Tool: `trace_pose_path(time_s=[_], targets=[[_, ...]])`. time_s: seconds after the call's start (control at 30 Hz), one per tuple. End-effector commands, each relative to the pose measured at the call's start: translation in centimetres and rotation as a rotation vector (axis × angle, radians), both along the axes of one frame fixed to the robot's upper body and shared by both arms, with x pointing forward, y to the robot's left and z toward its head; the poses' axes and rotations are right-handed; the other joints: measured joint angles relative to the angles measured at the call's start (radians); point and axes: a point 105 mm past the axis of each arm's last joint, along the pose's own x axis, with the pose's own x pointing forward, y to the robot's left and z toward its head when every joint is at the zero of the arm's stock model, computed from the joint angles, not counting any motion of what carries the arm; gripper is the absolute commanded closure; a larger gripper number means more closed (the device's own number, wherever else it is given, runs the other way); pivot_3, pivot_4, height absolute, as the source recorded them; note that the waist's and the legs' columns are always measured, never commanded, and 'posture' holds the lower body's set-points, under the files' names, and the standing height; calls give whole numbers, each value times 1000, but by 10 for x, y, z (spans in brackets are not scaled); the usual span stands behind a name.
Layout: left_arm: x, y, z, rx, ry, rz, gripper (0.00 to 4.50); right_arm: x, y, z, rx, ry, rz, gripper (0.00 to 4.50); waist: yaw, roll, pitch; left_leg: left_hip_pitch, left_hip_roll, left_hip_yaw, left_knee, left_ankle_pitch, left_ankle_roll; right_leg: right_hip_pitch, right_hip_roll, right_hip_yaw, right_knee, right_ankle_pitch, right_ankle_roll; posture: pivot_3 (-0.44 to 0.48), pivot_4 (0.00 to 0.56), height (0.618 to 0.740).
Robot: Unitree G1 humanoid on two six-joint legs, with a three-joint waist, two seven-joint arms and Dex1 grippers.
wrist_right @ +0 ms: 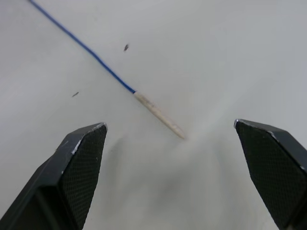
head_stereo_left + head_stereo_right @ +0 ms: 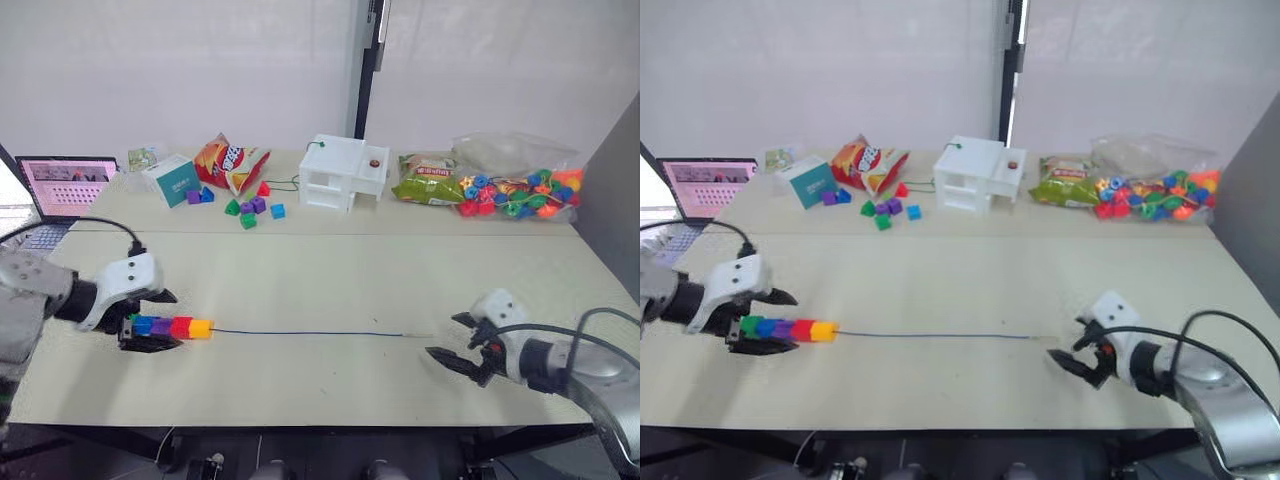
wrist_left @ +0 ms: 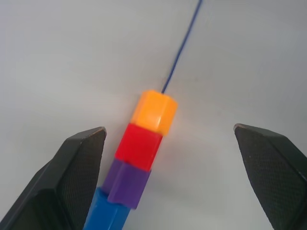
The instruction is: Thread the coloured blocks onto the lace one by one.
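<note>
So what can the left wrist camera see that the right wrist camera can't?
The left wrist view has the coloured blocks strung in a row on the lace: yellow, red, purple, then blue, lying between the open left gripper fingers.

The right wrist view has the lace's stiff pale tip lying on the table, ahead of the open right gripper and not held.

Both have the thin dark-blue lace, the pale table, and two black fingers spread wide apart.
</note>
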Motion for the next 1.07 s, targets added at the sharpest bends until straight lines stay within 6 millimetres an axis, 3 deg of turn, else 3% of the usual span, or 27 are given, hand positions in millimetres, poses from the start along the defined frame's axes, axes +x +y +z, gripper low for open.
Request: trace_pose_path(time_s=[0.03, 0.17, 0.27, 0.4, 0.5, 0.57, 1.07], targets=[[-13, 24, 20, -154, -122, 208, 0, -5, -26, 9, 47, -70, -121, 20, 0, -3, 1, -1, 0, 0, 0, 0, 0, 0, 0, 0, 1, 0, 0, 0, 150, 740], [-40, 60, -8, -143, -146, 348, 0, -16, -47, 4, 76, -96, -222, 20, 4, -3, 1, 3, 0, -1, -1, 1, -3, 3, -2, 0, 0, 1, 0, 0, 150, 740], [-57, 83, -27, -201, -132, 444, 0, -27, -62, -3, 97, -100, -274, 20, 13, -3, 2, 18, -1, -1, -9, 1, -3, 15, -12, -1, -6, 1, -1, 0, 150, 740], [-68, 89, -58, -197, -91, 485, 0, -47, -78, -24, 95, -31, -286, 20, 25, -3, 1, 24, -1, 0, -14, 1, -4, 18, -17, -2, -15, 0, -1, 0, 150, 740], [-69, 90, -72, -196, -87, 506, 0, -51, -83, -29, 101, -24, -292, 20, 22, -4, 1, 24, 0, 0, -15, 1, -4, 18, -17, -2, -18, 0, -1, 0, 150, 740], [-69, 89, -76, -206, -88, 509, 0, -50, -84, -32, 102, -24, -295, 20, 19, -4, 1, 23, 0, 0, -16, -3, -11, 18, -18, 0, -18, 0, -2, 0, 150, 740], [-61, 79, -71, -246, -112, 500, 0, -49, -83, -38, 108, -24, -284, 20, 19, -4, 0, 23, 0, 0, -19, -3, -12, 16, -20, 0, -19, 0, -2, 0, 150, 740]])
